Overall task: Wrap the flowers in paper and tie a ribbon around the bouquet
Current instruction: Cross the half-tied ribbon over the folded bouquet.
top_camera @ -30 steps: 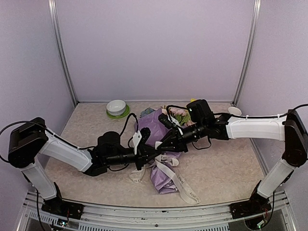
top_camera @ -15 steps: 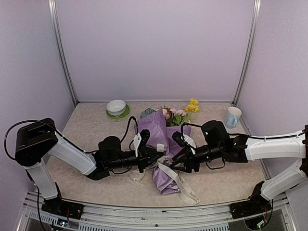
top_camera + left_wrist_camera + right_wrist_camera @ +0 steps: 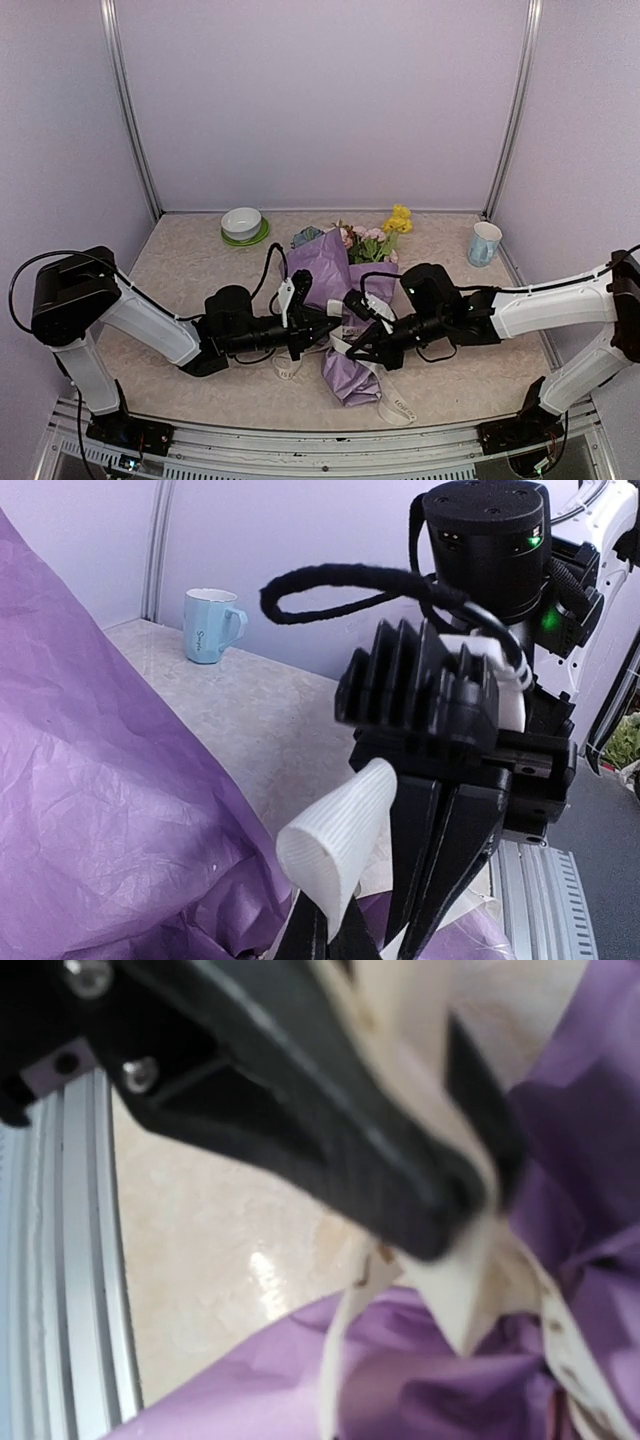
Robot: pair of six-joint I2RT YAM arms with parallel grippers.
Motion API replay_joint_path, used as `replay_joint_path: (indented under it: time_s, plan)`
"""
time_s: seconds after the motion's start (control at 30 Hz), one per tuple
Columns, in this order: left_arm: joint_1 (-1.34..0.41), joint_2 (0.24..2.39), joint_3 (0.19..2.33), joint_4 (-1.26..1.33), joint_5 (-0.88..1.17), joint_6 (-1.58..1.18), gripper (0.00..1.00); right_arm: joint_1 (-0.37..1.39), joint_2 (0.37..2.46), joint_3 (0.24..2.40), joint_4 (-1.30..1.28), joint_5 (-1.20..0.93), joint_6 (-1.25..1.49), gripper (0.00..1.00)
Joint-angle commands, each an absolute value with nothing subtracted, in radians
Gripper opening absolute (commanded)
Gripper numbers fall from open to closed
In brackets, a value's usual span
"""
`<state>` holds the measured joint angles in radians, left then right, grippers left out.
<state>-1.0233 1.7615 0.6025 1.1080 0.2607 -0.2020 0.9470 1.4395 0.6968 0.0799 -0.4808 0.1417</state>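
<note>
Right pincer (image 3: 351, 349) moved down, clamps ribbon (image 3: 394, 407); left pincer (image 3: 324, 322) clamps it too; bouquet (image 3: 325, 265) points rearward.

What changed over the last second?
The right tool pulled back off the bouquet toward the right and opened. It then came in lower and closed on the ribbon at the wrap's middle. That uncovered the yellow blooms and the mug. Unchanged: left tool shut on the ribbon; bouquet, bowl and mug in place.
</note>
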Motion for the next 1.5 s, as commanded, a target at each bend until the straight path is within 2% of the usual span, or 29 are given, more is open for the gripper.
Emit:
replay_joint_path:
  time_s: [0.0,0.47,0.7,0.87,1.1,1.17,1.27,1.37,1.47]
  plan:
    - [-1.032,1.769,0.588,1.150,0.244,-0.203,0.00,0.948,1.336,0.653,0.068,-0.444,0.160,0.00]
    - [-1.049,1.832,0.588,1.227,0.249,-0.248,0.00,0.850,1.241,0.607,-0.247,-0.463,0.263,0.00]
    - [-1.057,1.833,0.584,1.223,0.246,-0.246,0.00,0.856,1.314,0.642,-0.123,-0.512,0.283,0.00]
    - [-1.057,1.820,0.570,1.224,0.241,-0.247,0.00,0.886,1.358,0.681,-0.055,-0.529,0.294,0.18]
    - [-1.059,1.831,0.565,1.228,0.240,-0.252,0.00,0.888,1.295,0.719,-0.132,-0.566,0.187,0.55]
    - [-1.061,1.833,0.562,1.237,0.242,-0.254,0.00,0.846,1.276,0.729,-0.159,-0.568,0.155,0.62]
    - [-1.064,1.835,0.562,1.238,0.241,-0.249,0.00,0.792,1.306,0.751,-0.163,-0.539,0.134,0.61]
    - [-1.067,1.830,0.562,1.232,0.241,-0.249,0.00,0.748,1.403,0.806,-0.176,-0.510,0.133,0.44]
    - [-1.070,1.821,0.560,1.223,0.232,-0.242,0.00,0.738,1.498,0.842,-0.157,-0.581,0.104,0.43]
